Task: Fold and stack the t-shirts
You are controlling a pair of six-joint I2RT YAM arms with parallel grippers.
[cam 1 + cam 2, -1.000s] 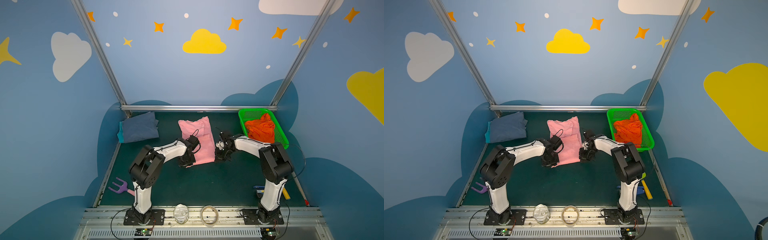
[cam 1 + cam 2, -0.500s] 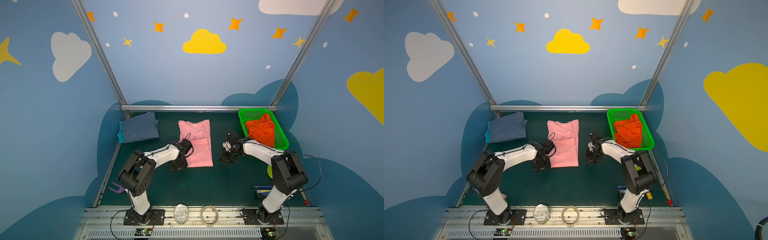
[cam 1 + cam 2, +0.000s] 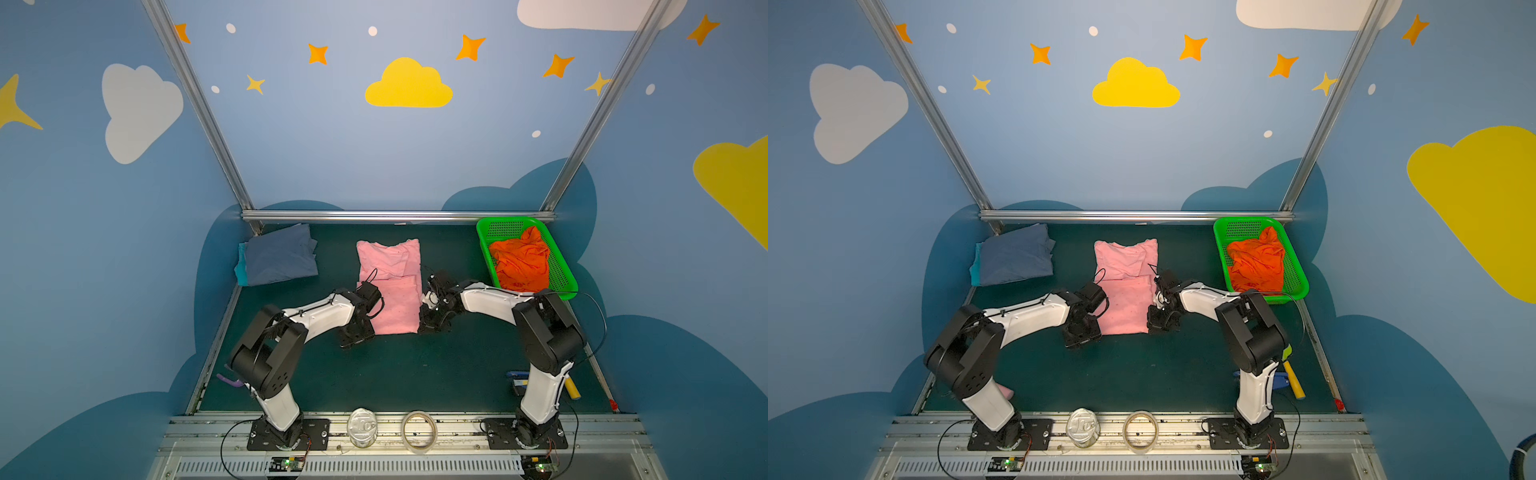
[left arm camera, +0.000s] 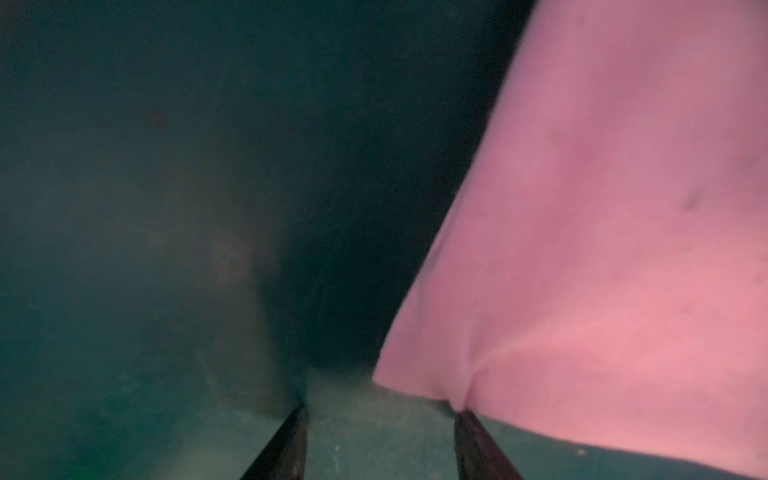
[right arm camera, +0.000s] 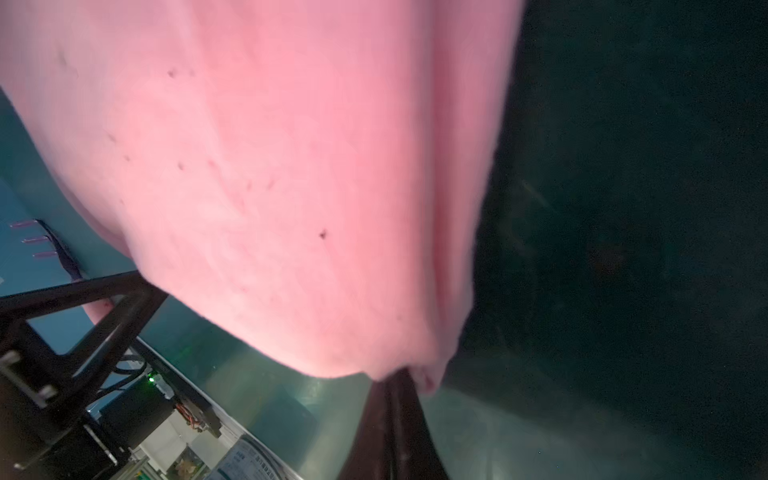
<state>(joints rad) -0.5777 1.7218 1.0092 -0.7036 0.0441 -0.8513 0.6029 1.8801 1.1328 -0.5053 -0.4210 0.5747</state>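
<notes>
The pink t-shirt (image 3: pixel 390 286) (image 3: pixel 1125 291) lies partly folded in the middle of the green mat. My left gripper (image 3: pixel 355 336) (image 4: pixel 380 409) stands open at its near left corner, and one fingertip (image 4: pixel 469 428) touches the pink hem (image 4: pixel 602 249). At the near right corner my right gripper (image 3: pixel 428 324) (image 5: pixel 395 374) is shut on the pink fabric (image 5: pixel 291 166). A folded slate blue t-shirt (image 3: pixel 280 255) rests on a teal t-shirt (image 3: pixel 242 266) at the back left. The orange t-shirt (image 3: pixel 519 262) lies crumpled in the basket.
The green mesh basket (image 3: pixel 482 237) stands at the back right. On the front rail are a tape roll (image 3: pixel 418 430) and a shiny can (image 3: pixel 362 426). A yellow-handled tool (image 3: pixel 572 388) lies by the right arm's base, and a purple object (image 3: pixel 228 380) by the left arm's.
Half a second ago my right gripper stood a little off the shirt's side. It has come in to the near right corner. The left jaws have opened, and the right has shut on the hem.
</notes>
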